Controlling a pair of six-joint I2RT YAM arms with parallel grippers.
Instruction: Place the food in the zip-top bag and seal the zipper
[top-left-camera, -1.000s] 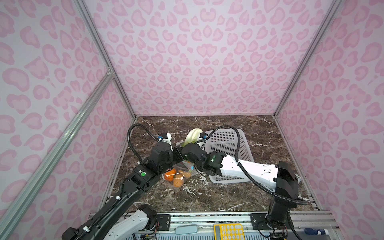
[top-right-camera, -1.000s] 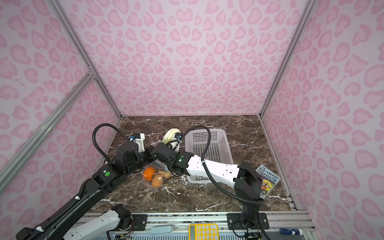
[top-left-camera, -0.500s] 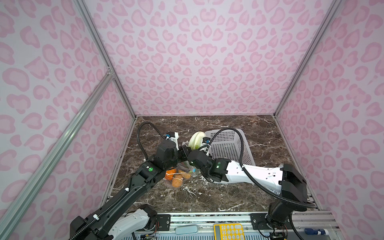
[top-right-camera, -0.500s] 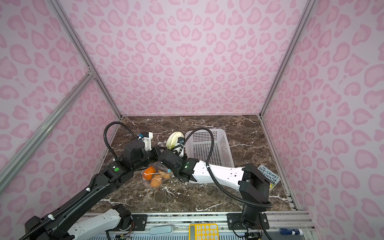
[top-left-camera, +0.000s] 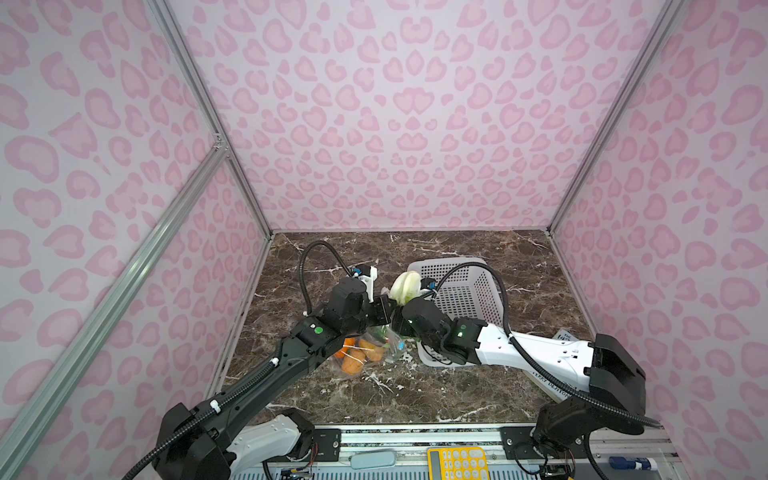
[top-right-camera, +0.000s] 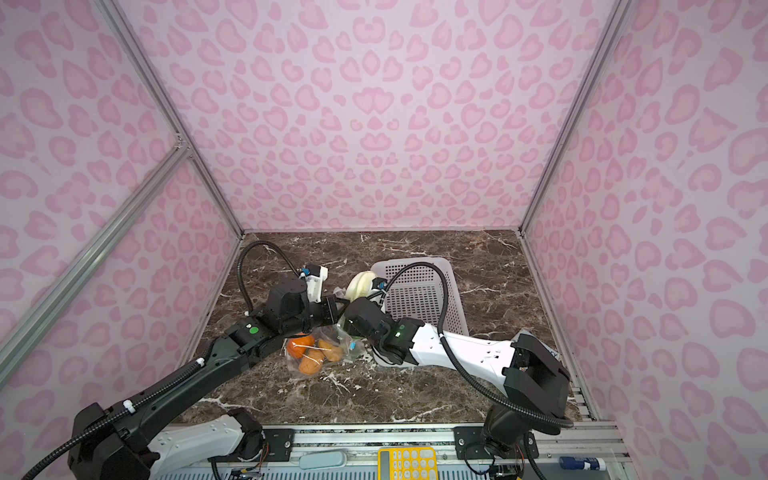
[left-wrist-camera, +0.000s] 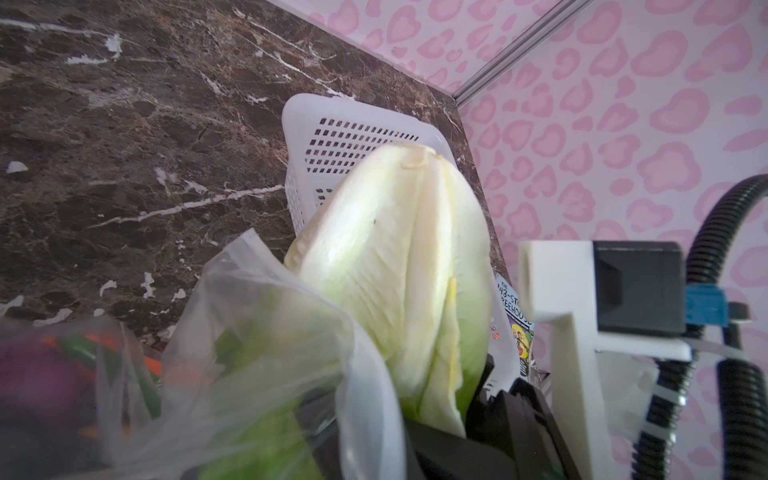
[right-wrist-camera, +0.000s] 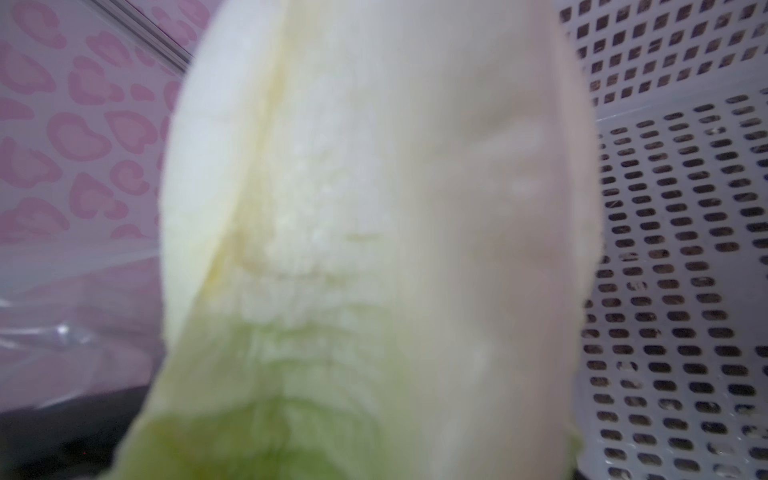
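While cabbage (top-left-camera: 405, 286) stands white end up with its green end down in the mouth of zip-top bag (top-left-camera: 376, 347), it sits just behind & between both end effectors. L end effector (top-left-camera: 381, 312): jaws together; bag film runs up to it, pinch itself hidden. R end effector (top-left-camera: 397, 320): right at cabbage base, jaws part open; cabbage fills R wrist view. Bag bottom on bench (top-left-camera: 415, 395), orange veg (top-left-camera: 353, 365) inside. Both arms reach fwd & low, wrists nose-to-nose mid-bench; R forearm crosses near end of white basket (top-left-camera: 469, 291).
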